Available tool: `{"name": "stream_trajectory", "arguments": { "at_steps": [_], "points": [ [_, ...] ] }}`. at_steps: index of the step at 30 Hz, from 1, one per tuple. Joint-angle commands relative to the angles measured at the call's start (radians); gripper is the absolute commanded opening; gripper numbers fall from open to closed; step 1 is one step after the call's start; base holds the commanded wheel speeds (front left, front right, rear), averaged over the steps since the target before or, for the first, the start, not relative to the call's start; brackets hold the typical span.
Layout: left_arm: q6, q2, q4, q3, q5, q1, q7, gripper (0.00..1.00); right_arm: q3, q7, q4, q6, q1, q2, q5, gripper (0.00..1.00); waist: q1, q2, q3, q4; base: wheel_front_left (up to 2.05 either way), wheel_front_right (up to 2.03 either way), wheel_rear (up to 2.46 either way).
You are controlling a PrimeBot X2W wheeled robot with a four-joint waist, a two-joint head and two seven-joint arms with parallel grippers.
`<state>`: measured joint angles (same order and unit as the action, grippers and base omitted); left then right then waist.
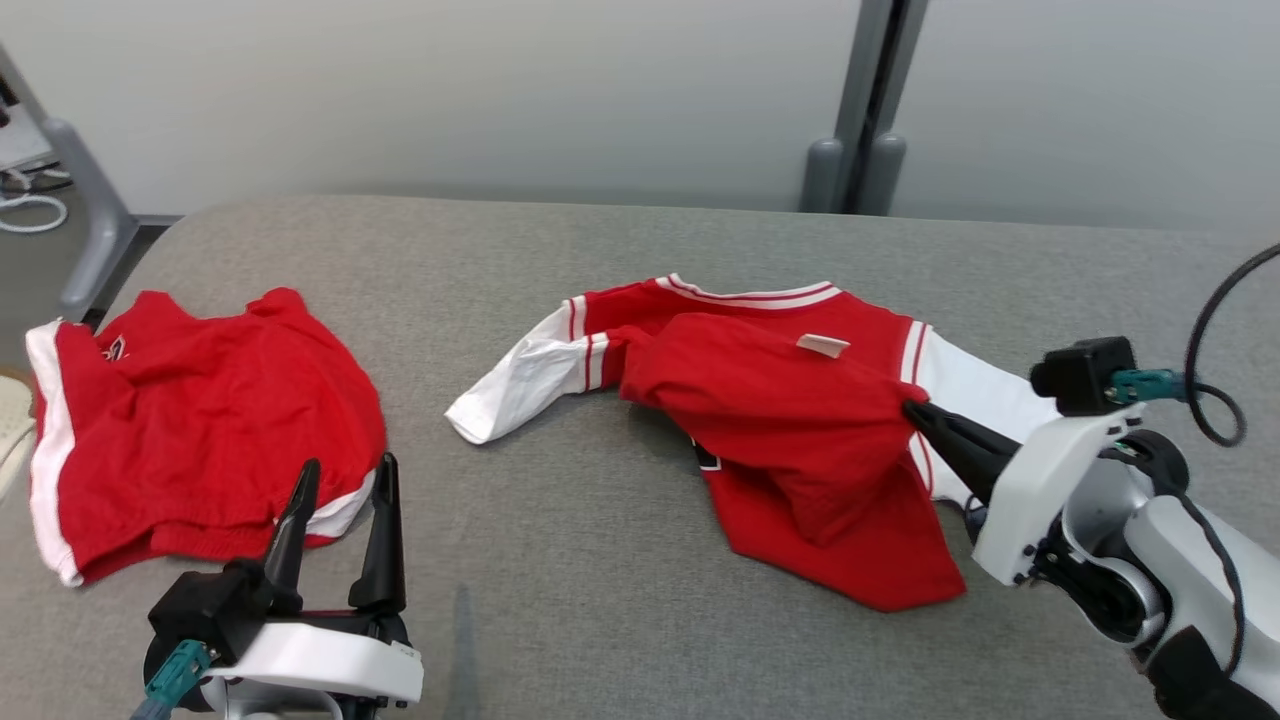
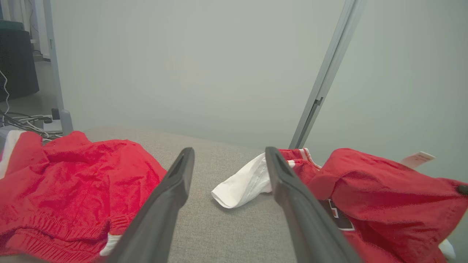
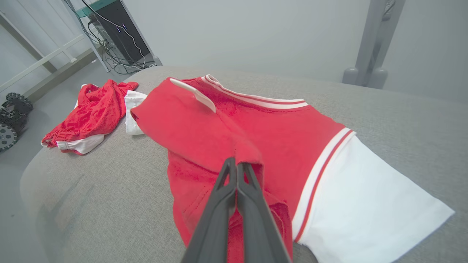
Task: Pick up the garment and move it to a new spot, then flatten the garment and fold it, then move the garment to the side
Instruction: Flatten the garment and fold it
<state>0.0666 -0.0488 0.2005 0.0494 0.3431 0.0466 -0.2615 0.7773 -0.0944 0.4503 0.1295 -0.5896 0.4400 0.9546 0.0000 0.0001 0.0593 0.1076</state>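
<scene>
Grips the shirt by a raised red fold beside one white sleeve, right pincer clamped tight on cloth. Lies crumpled right of the tabletop's middle. Hangs the left pincer wide and empty near the front-left corner, by the shorts. Probably the flattening step; next, draw the held cloth out to the right and let go.

Bright, even, diffuse light fills all three views. In the head view soft grey shadows lie on the bench under the edges of the garment, plus a faint streak at bottom centre. In the left wrist view the left fingers go soft toward the bottom edge. Wide-angle distortion curves the bench's edge at the right wrist view's lower left.
</scene>
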Motion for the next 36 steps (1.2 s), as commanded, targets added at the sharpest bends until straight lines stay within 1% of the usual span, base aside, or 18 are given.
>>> {"name": "stream_trajectory", "arguments": {
  "at_steps": [1,5,6,10,14,18,21,23,26,31,32,33,34,36],
  "points": [
    [0.002,-0.003,0.003,-0.005,-0.007,-0.006,-0.003,1.0,-0.021,0.012,-0.034,0.002,0.038,0.038,-0.02,0.0,0.0,-0.0001,-0.018,-0.062,0.0,0.0,0.0],
    [0.006,-0.003,0.008,-0.015,-0.011,-0.014,-0.003,1.0,-0.081,0.007,-0.099,0.002,0.099,0.107,-0.079,0.0,0.0,-0.0001,-0.027,-0.122,0.0,0.0,0.0],
    [0.006,-0.003,0.008,-0.015,-0.011,-0.014,-0.003,1.0,-0.081,0.007,-0.099,0.002,0.099,0.107,-0.079,0.0,0.0,-0.0001,-0.027,-0.122,0.0,0.0,0.0],
    [0.006,-0.004,0.01,-0.027,-0.013,-0.015,-0.003,1.0,-0.176,-0.001,-0.15,0.002,0.159,0.162,-0.147,0.0,0.0,-0.0001,-0.025,-0.168,0.0,0.0,0.0],
    [0.009,-0.004,0.014,-0.029,-0.011,-0.007,-0.003,1.0,-0.276,0.002,-0.192,0.002,0.218,0.19,-0.203,0.0,0.0,-0.0001,-0.015,-0.196,0.0,0.0,0.0],
    [0.011,-0.004,0.02,-0.03,-0.009,0.006,-0.003,1.0,-0.348,0.014,-0.209,0.002,0.264,0.213,-0.255,0.0,0.0,-0.0001,-0.005,-0.208,0.0,0.0,0.0],
    [0.012,-0.003,0.028,-0.029,-0.009,0.016,-0.003,1.0,-0.383,0.044,-0.184,0.001,0.279,0.228,-0.29,0.0,0.0,-0.0001,0.003,-0.211,0.0,0.0,0.0],
    [0.013,-0.003,0.034,-0.028,-0.01,0.024,-0.003,1.0,-0.398,0.074,-0.15,0.001,0.276,0.226,-0.316,0.0,0.0,-0.0001,0.008,-0.21,0.0,0.0,0.0],
    [0.018,-0.003,0.044,-0.021,-0.013,0.033,-0.003,1.0,-0.396,0.103,-0.085,0.001,0.273,0.2,-0.325,0.0,0.0,-0.0001,0.013,-0.201,0.0,0.0,0.0],
    [0.02,-0.003,0.062,-0.012,-0.01,0.044,-0.003,1.0,-0.359,0.12,0.029,0.001,0.272,0.162,-0.327,0.0,0.0,-0.0001,0.017,-0.18,0.0,0.0,0.0],
    [0.019,-0.003,0.064,-0.012,-0.01,0.046,-0.003,1.0,-0.356,0.129,0.049,0.001,0.267,0.153,-0.325,0.13,0.0,-0.0001,0.018,-0.177,0.0,0.0,0.0],
    [0.018,-0.004,0.066,-0.013,-0.011,0.048,-0.003,1.0,-0.349,0.128,0.069,0.001,0.264,0.144,-0.32,0.48,0.0,-0.0001,0.019,-0.173,0.0,0.0,0.0],
    [0.018,-0.005,0.068,-0.014,-0.011,0.049,-0.003,1.0,-0.341,0.125,0.089,0.001,0.261,0.139,-0.321,1.0,0.0,-0.0001,0.019,-0.17,0.0,0.0,0.0],
    [0.019,-0.007,0.07,-0.015,-0.011,0.05,-0.003,1.0,-0.334,0.114,0.126,0.001,0.255,0.131,-0.311,1.0,0.0,-0.0001,0.018,-0.166,0.0,0.0,0.0]
  ]
}}
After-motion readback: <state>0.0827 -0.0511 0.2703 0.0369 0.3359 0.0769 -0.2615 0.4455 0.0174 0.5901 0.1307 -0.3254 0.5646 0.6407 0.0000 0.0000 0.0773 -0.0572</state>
